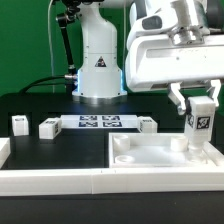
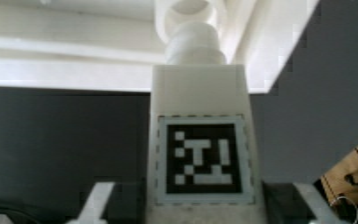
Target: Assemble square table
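My gripper is shut on a white blocky leg with a black-and-white tag and holds it upright over the near right corner of the white square slab. In the wrist view the leg fills the middle between my fingers. Its round peg end points at the slab's corner socket and is still in sight. Three more legs lie on the black table, two at the exterior view's left and one behind the slab.
The marker board lies flat between the loose legs. A long low white border wall runs along the near edge. The robot's white base stands at the back, with black cables beside it.
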`<state>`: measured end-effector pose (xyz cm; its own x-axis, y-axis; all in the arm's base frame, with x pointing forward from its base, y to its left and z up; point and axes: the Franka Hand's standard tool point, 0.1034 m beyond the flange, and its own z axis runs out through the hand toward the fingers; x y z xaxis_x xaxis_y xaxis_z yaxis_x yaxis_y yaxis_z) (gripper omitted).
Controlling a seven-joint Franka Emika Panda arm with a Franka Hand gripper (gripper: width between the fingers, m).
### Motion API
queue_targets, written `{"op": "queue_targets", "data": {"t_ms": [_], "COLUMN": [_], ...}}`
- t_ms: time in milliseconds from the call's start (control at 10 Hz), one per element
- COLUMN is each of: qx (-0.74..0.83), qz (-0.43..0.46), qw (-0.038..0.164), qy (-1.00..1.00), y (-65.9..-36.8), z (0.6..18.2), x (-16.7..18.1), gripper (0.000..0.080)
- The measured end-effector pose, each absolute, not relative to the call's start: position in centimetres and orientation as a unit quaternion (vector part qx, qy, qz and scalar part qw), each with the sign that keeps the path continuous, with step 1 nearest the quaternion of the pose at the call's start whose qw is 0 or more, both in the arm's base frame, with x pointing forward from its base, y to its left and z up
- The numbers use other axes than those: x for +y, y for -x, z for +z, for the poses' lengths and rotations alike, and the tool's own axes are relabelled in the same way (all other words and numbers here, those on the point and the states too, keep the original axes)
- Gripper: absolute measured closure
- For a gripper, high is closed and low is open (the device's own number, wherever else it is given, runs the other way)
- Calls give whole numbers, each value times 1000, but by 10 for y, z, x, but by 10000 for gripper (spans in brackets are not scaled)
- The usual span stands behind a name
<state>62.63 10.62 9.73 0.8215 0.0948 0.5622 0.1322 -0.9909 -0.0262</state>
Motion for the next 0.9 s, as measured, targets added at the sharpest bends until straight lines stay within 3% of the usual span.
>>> {"op": "queue_targets", "data": {"t_ms": [900], "qx": [-67], "qz": [-305], "qw": [28], "qy": [949], "y": [-619], "z": [83], "x": [109], "gripper": [508]}}
